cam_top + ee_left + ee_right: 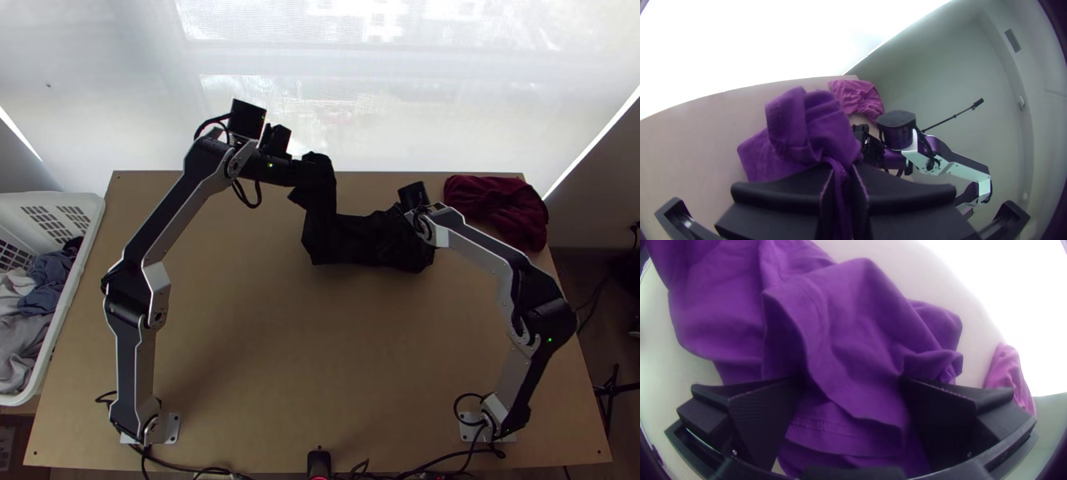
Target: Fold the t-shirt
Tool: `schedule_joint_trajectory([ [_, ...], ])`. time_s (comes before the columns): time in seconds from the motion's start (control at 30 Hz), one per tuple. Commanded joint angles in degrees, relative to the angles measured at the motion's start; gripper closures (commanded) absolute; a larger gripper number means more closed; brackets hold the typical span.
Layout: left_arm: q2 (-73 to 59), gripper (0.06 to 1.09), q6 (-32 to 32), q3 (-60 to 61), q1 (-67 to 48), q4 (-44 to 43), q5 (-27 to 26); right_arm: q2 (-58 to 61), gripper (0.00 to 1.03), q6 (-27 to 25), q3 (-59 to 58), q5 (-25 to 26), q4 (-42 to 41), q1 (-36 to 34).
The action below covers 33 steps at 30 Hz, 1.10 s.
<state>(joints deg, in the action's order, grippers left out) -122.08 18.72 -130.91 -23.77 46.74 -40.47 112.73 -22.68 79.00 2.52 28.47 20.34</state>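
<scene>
At the table's [264,352] left, we see a laundry basket [70,300]. Our left gripper [843,171] pinches one end of the black t-shirt [360,240], whose rest lies bunched, our right gripper [852,380] spread open at it. We judge flattening and all folding remain; we can read no label.

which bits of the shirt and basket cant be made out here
Top view: the t-shirt's right end, partly covered by the right arm.
Left wrist view: cloth inside the left gripper, hidden by its fingers.
Right wrist view: t-shirt cut off at the upper edge.
Top view: basket cut off at the left edge.
</scene>
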Motion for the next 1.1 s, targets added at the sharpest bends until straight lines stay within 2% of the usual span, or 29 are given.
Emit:
schedule_joint_trajectory([
  [0.0, -0.70, 1.05, 0.70, -0.13, -3.13, -2.53, 0.13, -8.40, 0.05, 2.46, 1.42, -0.77, 4.58, -0.56],
  [0.13, -2.28, 1.05, 0.44, -0.04, -3.04, -2.53, 0.13, -13.76, 0.04, 3.78, 3.00, -2.61, 7.83, -1.88],
  [0.37, -4.04, 1.05, 2.02, -0.04, -4.80, -6.05, 0.04, -15.96, 0.04, 3.69, 6.08, -3.40, 12.66, -2.14],
  [0.7, -6.50, 1.05, 10.20, -0.04, -8.93, -18.18, -0.05, -22.29, 0.05, 5.01, 2.38, -3.32, 13.89, -7.24],
  [0.87, -9.40, 1.05, 14.33, -0.04, -11.12, -24.59, 0.04, -24.75, 0.05, 7.30, 2.21, -3.14, 13.89, -9.44],
  [1.07, -13.27, 1.05, 14.85, 0.13, -13.23, -26.97, 0.13, -27.21, 0.05, 9.14, -0.16, -2.79, 13.89, -9.70],
])
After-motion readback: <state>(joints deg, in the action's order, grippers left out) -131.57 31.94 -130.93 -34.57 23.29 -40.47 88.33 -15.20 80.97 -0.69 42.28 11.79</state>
